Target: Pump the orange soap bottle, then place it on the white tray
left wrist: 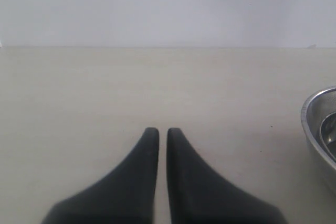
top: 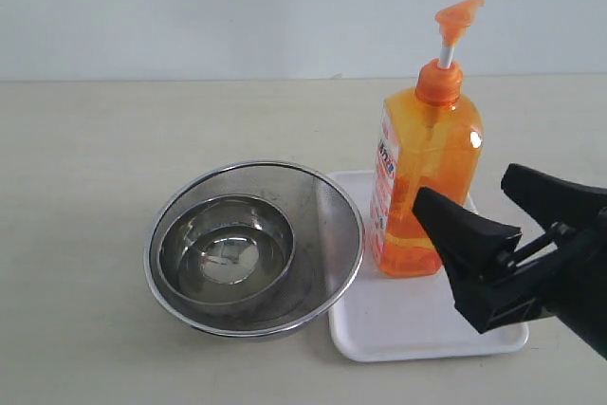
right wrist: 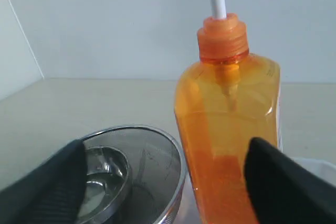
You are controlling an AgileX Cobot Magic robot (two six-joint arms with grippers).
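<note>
My right jaws stand wide and hold nothing. The bottle (top: 427, 168) is just ahead of them, in line with the gap and nearer one jaw; I cannot tell whether it touches. It stands upright on the tray (top: 427, 348), long axis vertical, pump head on top. My left jaws are closed to a thin slit over bare surface (left wrist: 79, 93), a bowl (left wrist: 315, 124) off to one side.

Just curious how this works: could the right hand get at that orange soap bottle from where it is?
Probably yes. The right hand is open and close to the orange soap bottle, upright on the white tray; nothing stands between them, and the steel bowls sit aside.
</note>
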